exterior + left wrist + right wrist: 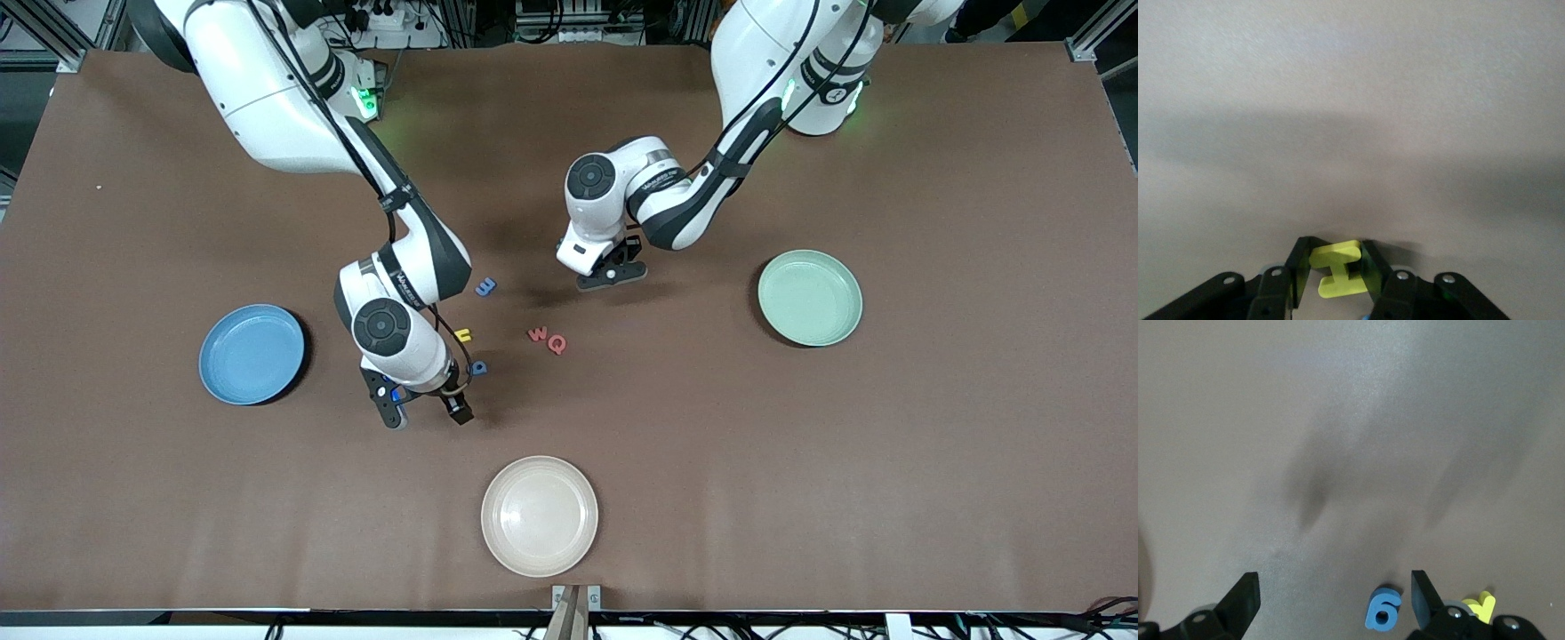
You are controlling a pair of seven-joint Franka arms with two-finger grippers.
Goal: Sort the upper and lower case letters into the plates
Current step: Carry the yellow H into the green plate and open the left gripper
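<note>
Desk (933, 444) of brown felt carries your sky blue plate (252, 354) toward the right arm's end and mint green plate (810, 297) toward the left arm's, both bare. Your left hand (1335, 272) pinches a yellow letter (1337, 269) near the desk's middle; your right hand (425, 413) hangs spread between the blue plate and a cream plate (540, 516).

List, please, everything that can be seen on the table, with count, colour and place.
blue plate: one, sky blue, toward the right arm's end
green plate: one, pale mint, toward the left arm's end
cream plate: one, cream-white, nearest the front camera
blue letters: two, mid-table
loose yellow letter: one, between the blue letters
red letters: two, side by side, mid-table
held yellow letter: one, between the left fingers
left gripper: shut on it
right gripper: fingers open, low beside a blue letter
</note>
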